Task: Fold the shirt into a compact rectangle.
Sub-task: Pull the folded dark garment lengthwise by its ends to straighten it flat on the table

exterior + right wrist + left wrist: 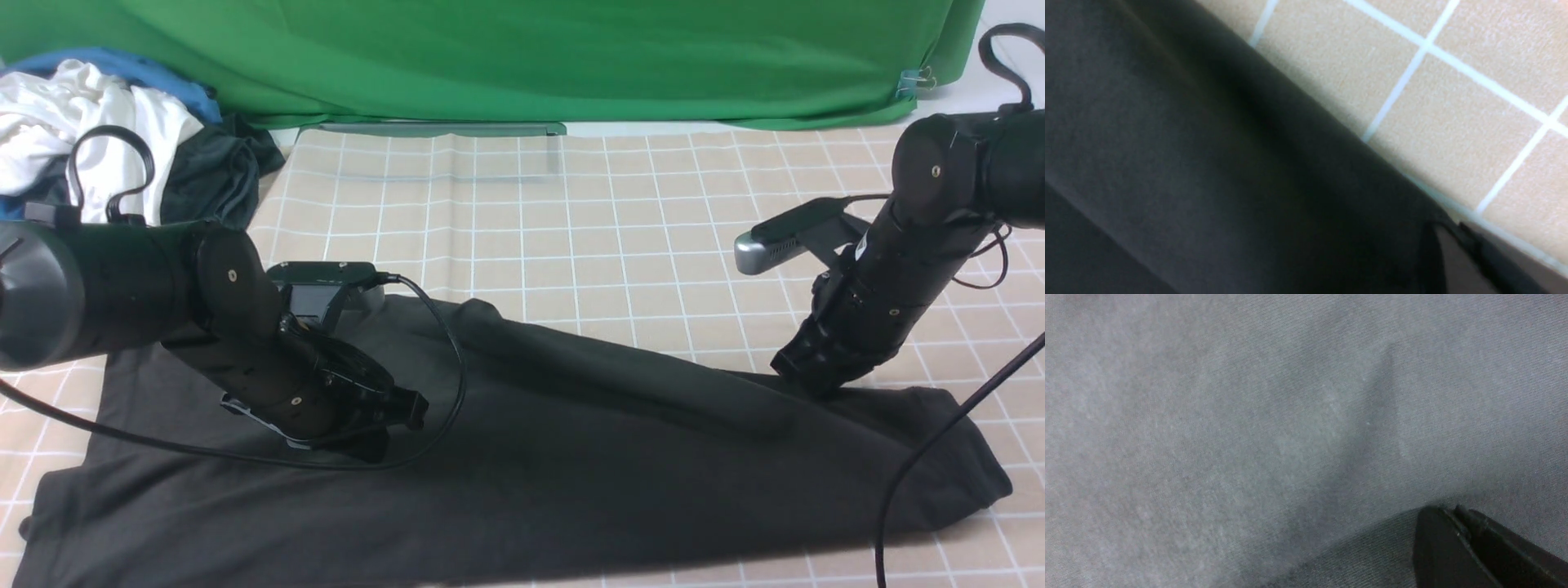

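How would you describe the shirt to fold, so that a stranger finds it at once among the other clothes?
Look at the beige checked cloth in front of the green backdrop. The shirt lies spread over its near part, from left to right. It is large, black and laid out, while the other clothes are bunched in a white, blue and dark pile at the far left.

Soft, even light casts faint shadows in the sharp front view, while the right wrist view shows the shirt blurred.
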Motion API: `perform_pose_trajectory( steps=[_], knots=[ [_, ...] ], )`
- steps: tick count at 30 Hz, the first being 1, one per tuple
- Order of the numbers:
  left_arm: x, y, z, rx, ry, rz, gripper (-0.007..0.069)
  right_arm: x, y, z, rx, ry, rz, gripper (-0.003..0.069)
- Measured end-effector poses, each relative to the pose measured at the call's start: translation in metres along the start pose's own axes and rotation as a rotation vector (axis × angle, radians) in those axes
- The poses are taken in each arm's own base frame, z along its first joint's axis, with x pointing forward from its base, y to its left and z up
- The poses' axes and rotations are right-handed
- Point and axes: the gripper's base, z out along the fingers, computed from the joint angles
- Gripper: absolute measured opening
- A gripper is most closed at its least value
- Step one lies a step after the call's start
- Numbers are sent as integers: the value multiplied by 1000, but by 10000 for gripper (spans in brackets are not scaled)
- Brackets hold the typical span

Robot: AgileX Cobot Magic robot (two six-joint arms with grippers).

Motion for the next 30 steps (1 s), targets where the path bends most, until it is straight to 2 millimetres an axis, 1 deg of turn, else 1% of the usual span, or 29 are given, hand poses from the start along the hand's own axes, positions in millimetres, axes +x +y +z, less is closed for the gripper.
perform_pose_trajectory(
  steps=[6, 8, 9, 10, 13, 18, 21, 22, 24, 25, 26, 27, 28, 30],
  knots=[
    [0, 0, 0, 0, 0, -2, 19, 2, -5, -26, 36, -63, 15, 46],
    [0, 0, 0, 0, 0, -2, 19, 4, -11, -36, 46, -83, 39, 46],
    [0, 0, 0, 0, 0, -2, 19, 5, -12, -37, 48, -87, 44, 46],
    [0, 0, 0, 0, 0, -2, 19, 6, -17, -43, 55, -100, 61, 46],
    [0, 0, 0, 0, 0, -2, 19, 8, -26, -47, 63, -108, 86, 46],
    [0, 0, 0, -2, -2, 1, 19, 8, -29, -43, 65, -108, 92, 50],
    [0, 1, -1, -17, 1, 20, 19, 5, -32, -39, 88, -121, 85, 92],
    [1, 2, -4, -26, 2, 16, 19, 4, -36, -38, 121, -131, 84, 139],
    [2, 2, -11, -46, 2, 18, 19, 3, -40, -40, 160, -132, 109, 206],
    [3, 2, -16, -58, -1, 9, 19, 2, -42, -43, 177, -132, 129, 260],
    [3, 2, -17, -61, -2, 14, 19, 2, -42, -43, 179, -130, 132, 265],
    [4, 3, -26, -87, -14, 4, 19, 3, -43, -49, 186, -118, 150, 293],
    [4, 3, -31, -95, -20, -10, 19, 4, -42, -55, 183, -107, 163, 293],
    [7, 4, -40, -128, -6, -31, 19, 9, -37, -65, 163, -86, 173, 251]
  ],
)
